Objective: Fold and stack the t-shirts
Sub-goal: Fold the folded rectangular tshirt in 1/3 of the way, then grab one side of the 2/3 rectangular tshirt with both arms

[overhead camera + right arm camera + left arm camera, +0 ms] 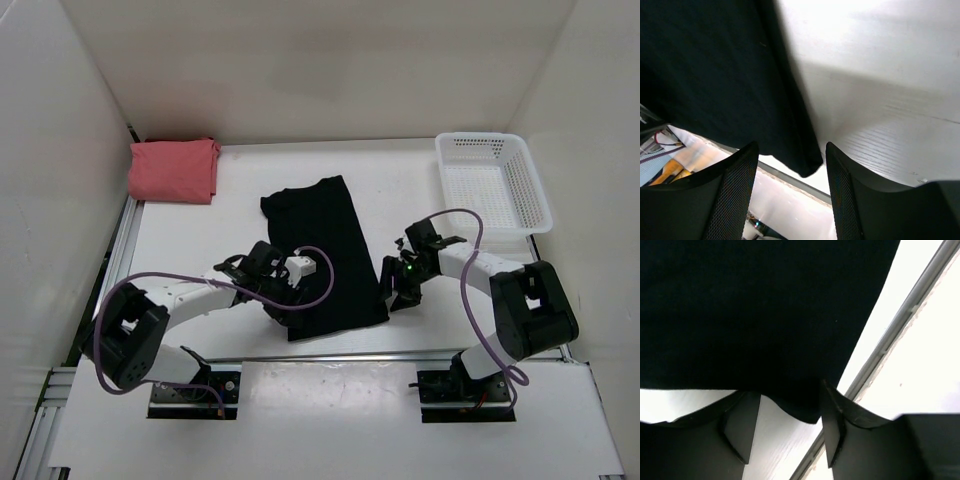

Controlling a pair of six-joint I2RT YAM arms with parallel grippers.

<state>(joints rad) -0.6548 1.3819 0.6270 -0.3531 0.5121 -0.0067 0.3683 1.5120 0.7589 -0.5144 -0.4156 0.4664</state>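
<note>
Left hand [789, 402] is low over the near left corner of the black shirt [325, 240], fingers apart, with the hem dipping between them and white desk [200, 250] showing in the gap. The right hand [791, 150] is just as low at the near right corner, fingers also apart, the cloth's corner lying between them and nothing pinched.

The black shirt lies flat mid-desk as a long strip. Its long axis runs away from the arms, with the far end leaning a little left. I cannot tell which end is the collar.

Two shirts show: the black one and one pink shirt [172, 170], folded at the far left corner. One white mesh basket [495, 140] sits far right. White walls [300, 70] close in three sides of the white desk.
</note>
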